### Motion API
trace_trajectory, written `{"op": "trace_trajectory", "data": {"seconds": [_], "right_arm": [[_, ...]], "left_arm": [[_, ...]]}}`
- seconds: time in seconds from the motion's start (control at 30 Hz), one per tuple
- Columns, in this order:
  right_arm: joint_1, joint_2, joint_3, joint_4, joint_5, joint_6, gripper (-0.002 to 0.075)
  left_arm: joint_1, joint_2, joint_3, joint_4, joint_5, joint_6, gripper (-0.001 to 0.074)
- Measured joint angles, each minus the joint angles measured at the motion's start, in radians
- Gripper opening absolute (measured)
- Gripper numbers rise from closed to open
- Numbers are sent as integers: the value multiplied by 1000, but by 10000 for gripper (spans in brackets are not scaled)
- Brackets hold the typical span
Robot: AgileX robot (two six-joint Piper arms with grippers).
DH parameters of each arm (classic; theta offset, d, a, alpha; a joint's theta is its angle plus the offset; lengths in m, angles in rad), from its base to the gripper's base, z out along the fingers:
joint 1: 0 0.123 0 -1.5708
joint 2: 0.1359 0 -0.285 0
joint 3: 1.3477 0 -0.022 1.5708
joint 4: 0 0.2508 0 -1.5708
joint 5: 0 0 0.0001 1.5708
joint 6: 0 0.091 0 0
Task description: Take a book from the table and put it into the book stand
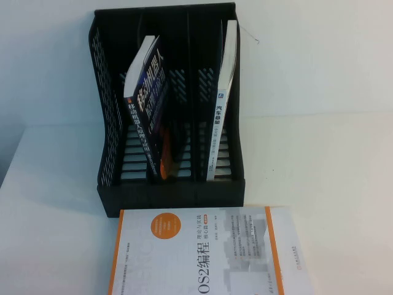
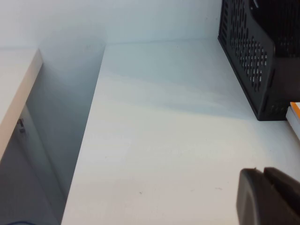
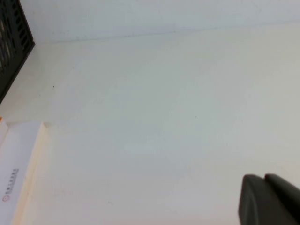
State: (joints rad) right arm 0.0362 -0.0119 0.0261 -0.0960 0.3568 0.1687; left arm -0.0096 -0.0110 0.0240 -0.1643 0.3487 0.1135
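The book (image 1: 202, 255), white with orange stripes and an orange circle, lies flat on the table (image 1: 344, 184) just in front of the black book stand (image 1: 166, 98). Neither gripper shows in the high view. In the left wrist view my left gripper (image 2: 262, 171) hovers shut and empty over bare table, with the book stand (image 2: 253, 61) ahead and a corner of the book (image 2: 295, 117) at the frame edge. My right gripper (image 3: 264, 178) is also shut and empty above bare table, with the book (image 3: 16, 173) and a part of the book stand (image 3: 11, 42) off to one side.
A dark blue book (image 1: 147, 104) leans in the stand's middle slot and a white-spined book (image 1: 224, 104) stands in its right slot. The left wrist view shows the table's side edge (image 2: 89, 140), a gap and another white surface (image 2: 14, 89) beyond.
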Motion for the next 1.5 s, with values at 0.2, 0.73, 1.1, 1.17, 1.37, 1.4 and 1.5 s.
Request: {"op": "trace_trajectory", "data": {"seconds": [0.2, 0.73, 1.1, 1.17, 1.37, 1.4, 1.5], "right_arm": [[0, 0, 0, 0, 0, 0, -2], [0, 0, 0, 0, -2, 2, -2], [0, 0, 0, 0, -2, 2, -2], [0, 0, 0, 0, -2, 2, -2], [0, 0, 0, 0, -40, 2, -2], [0, 0, 0, 0, -67, 2, -2], [0, 0, 0, 0, -183, 2, -2]], "left_arm": [[0, 0, 0, 0, 0, 0, -3], [0, 0, 0, 13, 0, 0, -3], [0, 0, 0, 31, -2, 0, -3], [0, 0, 0, 31, -2, 0, -3], [0, 0, 0, 33, -24, 0, -3], [0, 0, 0, 33, -43, 0, -3], [0, 0, 0, 33, -129, 0, -3]]}}
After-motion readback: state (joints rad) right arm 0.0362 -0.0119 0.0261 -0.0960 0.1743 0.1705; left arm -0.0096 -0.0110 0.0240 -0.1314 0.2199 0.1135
